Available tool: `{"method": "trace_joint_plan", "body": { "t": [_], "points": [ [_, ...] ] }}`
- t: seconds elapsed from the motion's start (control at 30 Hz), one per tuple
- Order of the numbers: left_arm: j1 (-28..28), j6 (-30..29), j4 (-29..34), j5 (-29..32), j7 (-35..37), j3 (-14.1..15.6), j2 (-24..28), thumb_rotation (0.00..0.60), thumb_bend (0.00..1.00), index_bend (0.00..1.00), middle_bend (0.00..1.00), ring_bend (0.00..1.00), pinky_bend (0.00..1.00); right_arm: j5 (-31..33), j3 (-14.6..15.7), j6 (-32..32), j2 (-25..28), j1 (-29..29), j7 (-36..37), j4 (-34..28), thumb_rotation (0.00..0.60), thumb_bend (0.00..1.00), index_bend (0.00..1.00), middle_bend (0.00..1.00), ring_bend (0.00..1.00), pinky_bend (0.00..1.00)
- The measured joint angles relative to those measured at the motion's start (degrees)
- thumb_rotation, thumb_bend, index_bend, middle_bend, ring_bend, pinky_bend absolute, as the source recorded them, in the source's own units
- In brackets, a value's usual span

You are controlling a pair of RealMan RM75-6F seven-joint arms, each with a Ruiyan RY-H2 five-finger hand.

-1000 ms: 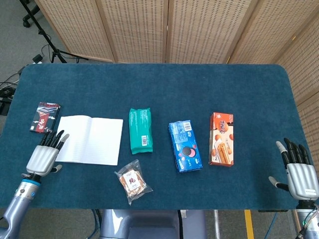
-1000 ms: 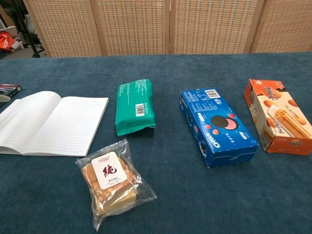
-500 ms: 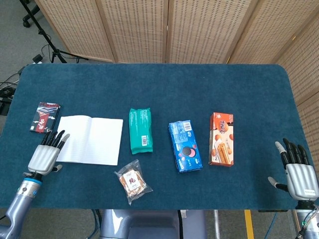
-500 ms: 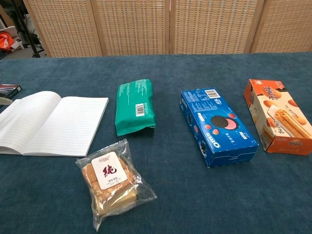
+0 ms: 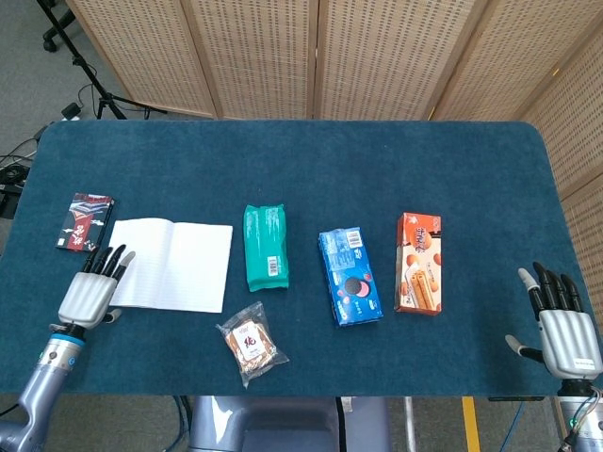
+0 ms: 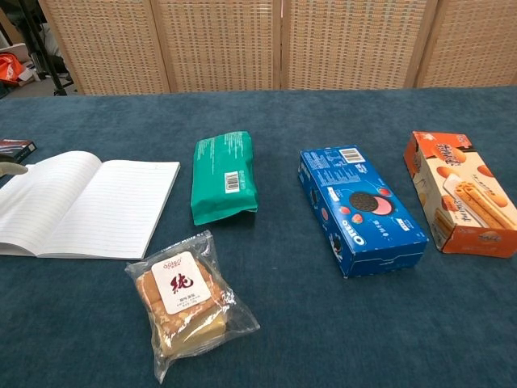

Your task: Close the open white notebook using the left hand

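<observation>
The white notebook (image 5: 171,265) lies open and flat on the blue table (image 5: 301,169), its lined pages up; the chest view shows it too (image 6: 89,206). My left hand (image 5: 90,290) is at the notebook's near left corner, fingers apart, their tips at the page's left edge; I cannot tell if they touch it. It holds nothing. In the chest view only a fingertip (image 6: 11,168) shows at the left border. My right hand (image 5: 562,323) hovers open at the table's near right edge, far from the notebook.
A dark snack pack (image 5: 85,221) lies left of the notebook. To its right lie a green packet (image 5: 265,247), a blue cookie box (image 5: 349,275) and an orange biscuit box (image 5: 418,262). A clear bag of pastries (image 5: 251,343) lies near the front edge.
My left hand has crept slightly right and nearer the notebook's left edge. My right hand has stayed where it was. The notebook has not moved.
</observation>
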State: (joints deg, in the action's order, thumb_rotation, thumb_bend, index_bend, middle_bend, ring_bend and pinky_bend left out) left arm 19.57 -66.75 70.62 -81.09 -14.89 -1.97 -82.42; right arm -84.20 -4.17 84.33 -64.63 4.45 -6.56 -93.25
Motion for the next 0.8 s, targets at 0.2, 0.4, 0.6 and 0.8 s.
{"method": "trace_joint_plan", "body": {
  "t": [0.2,0.4,0.6,0.8],
  "points": [
    [0.3,0.2,-0.8,0.2,0.1,-0.2,-0.5,0.600,0.01,0.00,0.00,0.00,0.00,0.1,0.0,0.0,0.0,0.0,0.1,0.0,0.600,0.09,0.05,0.00,0.00,0.00],
    [0.7,0.6,-1.7,0.5,-0.4,-0.1,-1.0,0.600,0.01,0.00,0.00,0.00,0.00,-0.2,0.1,0.1,0.0,0.0,0.0,-0.1,0.600,0.09,0.05,0.00,0.00,0.00],
    [1.0,1.3,-2.4,0.6,-0.6,0.3,-1.7,0.600,0.01,0.00,0.00,0.00,0.00,-0.2,0.1,0.1,0.0,0.0,0.0,-0.1,0.600,0.09,0.05,0.00,0.00,0.00],
    [1.2,0.7,-2.9,0.1,-0.3,0.3,-2.2,0.600,0.11,0.00,0.00,0.00,0.00,-0.3,0.1,0.1,-0.1,0.0,0.0,-0.1,0.600,0.09,0.05,0.00,0.00,0.00]
  ]
}}
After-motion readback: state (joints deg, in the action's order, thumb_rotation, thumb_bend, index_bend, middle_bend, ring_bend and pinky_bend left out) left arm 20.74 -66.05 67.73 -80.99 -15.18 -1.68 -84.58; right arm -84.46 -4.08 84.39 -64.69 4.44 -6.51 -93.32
